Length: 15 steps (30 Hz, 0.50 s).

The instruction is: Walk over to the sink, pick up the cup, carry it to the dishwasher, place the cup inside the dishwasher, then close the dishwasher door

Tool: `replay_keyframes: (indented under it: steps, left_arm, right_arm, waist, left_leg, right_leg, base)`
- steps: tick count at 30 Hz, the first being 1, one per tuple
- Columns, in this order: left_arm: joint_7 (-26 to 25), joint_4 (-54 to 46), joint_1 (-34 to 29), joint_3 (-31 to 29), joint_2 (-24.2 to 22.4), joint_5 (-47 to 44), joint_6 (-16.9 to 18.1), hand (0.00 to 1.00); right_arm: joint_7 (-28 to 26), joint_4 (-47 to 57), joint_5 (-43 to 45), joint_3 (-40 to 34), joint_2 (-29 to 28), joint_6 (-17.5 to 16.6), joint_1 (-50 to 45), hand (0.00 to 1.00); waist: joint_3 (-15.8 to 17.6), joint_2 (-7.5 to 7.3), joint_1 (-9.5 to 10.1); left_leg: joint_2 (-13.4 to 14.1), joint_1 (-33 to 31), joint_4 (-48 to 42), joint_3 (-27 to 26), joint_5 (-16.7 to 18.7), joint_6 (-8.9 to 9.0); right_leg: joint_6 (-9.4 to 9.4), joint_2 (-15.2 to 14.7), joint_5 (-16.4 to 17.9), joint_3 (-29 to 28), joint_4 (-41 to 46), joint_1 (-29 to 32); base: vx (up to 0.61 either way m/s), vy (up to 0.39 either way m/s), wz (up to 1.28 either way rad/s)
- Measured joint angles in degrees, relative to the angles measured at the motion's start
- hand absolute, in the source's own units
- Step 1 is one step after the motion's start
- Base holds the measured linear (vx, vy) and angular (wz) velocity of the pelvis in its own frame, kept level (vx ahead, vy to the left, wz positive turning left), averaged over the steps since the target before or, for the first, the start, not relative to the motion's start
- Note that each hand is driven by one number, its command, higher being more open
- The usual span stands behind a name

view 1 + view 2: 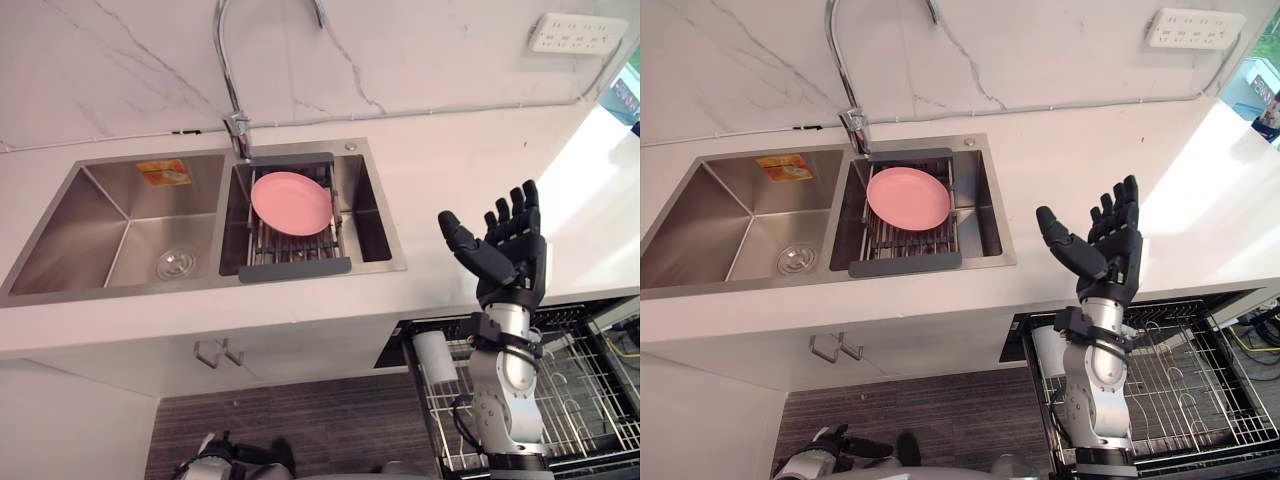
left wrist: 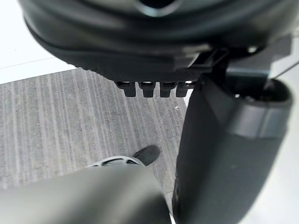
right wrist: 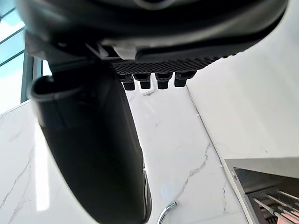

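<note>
White marble counter (image 1: 450,180), steel sink (image 1: 110,195), dishwasher rack (image 1: 590,390) pulled out below.
Head views: right hand (image 1: 510,262) raised, fingers spread, empty; cup (image 1: 435,357) in the rack. Left wrist view: left hand (image 2: 140,37) uncurled, empty, above striped floor (image 2: 70,121). Right wrist view: marble wall (image 3: 187,140).

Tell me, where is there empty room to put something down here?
The white marble counter between the steel sink and the wall socket is bare. The left basin is free too. The right basin is crowded: a pink round plate lies on a dark rack.

Right hand (image 1: 510,262) raised, fingers (image 1: 520,215) spread, near sink (image 1: 100,215).
</note>
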<state>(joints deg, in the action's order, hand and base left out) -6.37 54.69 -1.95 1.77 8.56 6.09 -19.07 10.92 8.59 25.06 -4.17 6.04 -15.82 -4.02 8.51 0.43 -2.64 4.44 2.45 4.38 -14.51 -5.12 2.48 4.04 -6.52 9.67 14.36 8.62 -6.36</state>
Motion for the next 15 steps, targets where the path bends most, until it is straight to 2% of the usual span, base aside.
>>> replay_keyframes:
  steps: [7,9,10,12,15]
  left_arm:
    - [0.77,0.31,-0.79,-0.13,0.62,-4.12,0.46,1.0]
    - [0.77,0.37,-0.7,-0.4,0.7,-5.77,0.84,1.0]
    - [0.66,0.08,-0.49,-2.63,0.47,-8.36,1.46,1.0]
    - [0.37,0.03,-0.3,-3.77,0.42,-9.85,2.19,1.0]
    - [0.41,0.04,-0.25,-4.31,-0.27,-10.37,2.43,1.0]
  right_arm:
    - [-1.49,1.38,0.35,-0.07,-0.19,0.0,-0.69,1.0]
    - [-2.19,2.56,0.56,-0.12,-0.2,-0.02,-0.69,1.0]
    - [-2.14,3.63,0.52,-0.36,0.1,-0.02,-0.67,1.0]
    - [-1.55,3.71,0.57,-1.42,0.68,0.06,-0.75,1.0]
    - [-0.75,3.69,3.02,-4.17,1.62,-0.16,0.88,1.0]
  waist:
    - [0.01,0.1,0.14]
    - [0.24,0.13,0.15]
    - [1.36,1.28,0.17]
    - [2.3,2.38,-0.04]
    - [2.76,2.49,0.07]
  left_leg:
    - [-0.72,-0.06,0.43,1.52,-0.25,-0.69]
    - [-0.38,-2.83,-4.71,1.4,2.56,-0.71]
    - [1.54,-7.05,-16.24,1.35,7.04,-1.16]
    - [3.64,-9.79,-27.07,0.99,9.64,-2.04]
    - [4.18,-10.08,-28.8,1.34,11.51,-2.44]
  right_leg:
    - [0.24,-0.78,0.18,1.12,-0.14,-0.89]
    - [0.38,-1.1,0.36,1.61,-0.13,-0.98]
    - [0.32,-0.56,0.42,2.25,-0.11,-2.62]
    - [0.37,0.0,1.41,3.76,0.57,-5.76]
    - [-0.54,-0.43,2.42,4.68,0.83,-6.68]
  base:
    - [-0.04,0.022,0.13]
    - [-0.07,0.026,0.13]
    - [-0.07,0.014,0.17]
    - [-0.09,0.028,0.35]
    - [-0.09,0.059,0.21]
